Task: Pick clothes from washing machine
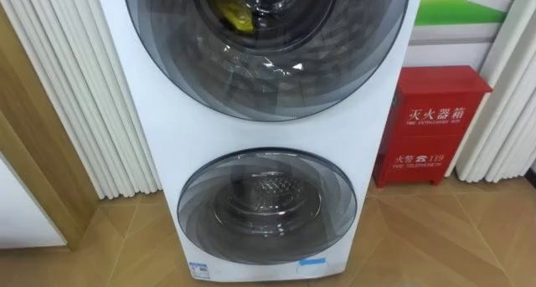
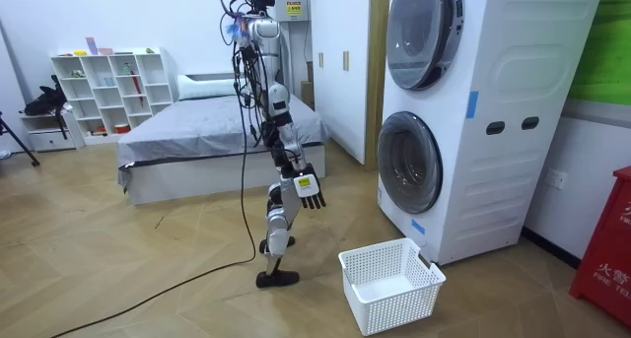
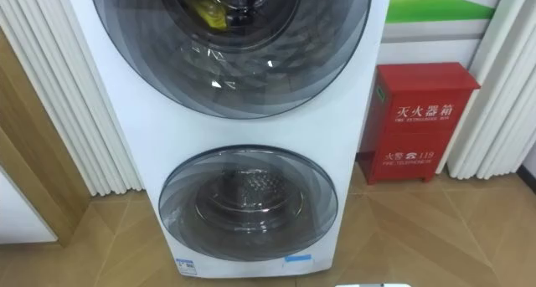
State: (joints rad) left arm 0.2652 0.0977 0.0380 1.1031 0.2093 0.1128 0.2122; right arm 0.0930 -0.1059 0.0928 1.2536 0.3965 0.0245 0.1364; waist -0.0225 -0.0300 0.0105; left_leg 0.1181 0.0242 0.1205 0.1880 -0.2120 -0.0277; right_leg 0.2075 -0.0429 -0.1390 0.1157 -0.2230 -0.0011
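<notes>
1. Left eye view. The white washing machine stood directly ahead, with two round doors stacked one above the other. Behind the dark glass of the upper door a yellow cloth lay inside the drum (the one garment that could be made out). The lower door showed a metal drum. A red cabinet stood on the wooden floor just beside the machine, on the robot's right.
2. Room view. The robot stood upright facing the washing machine, near it but apart from it. Its right hand hung before its thighs, fingers loose and pointing down, holding nothing. A white basket sat on the floor between the robot and the machine, near the lower door. A bed and a white shelf stood behind the robot.
3. Right eye view. The yellow cloth lay at the top edge, behind the upper door's glass. A pleated white curtain hung to the left of the machine.
</notes>
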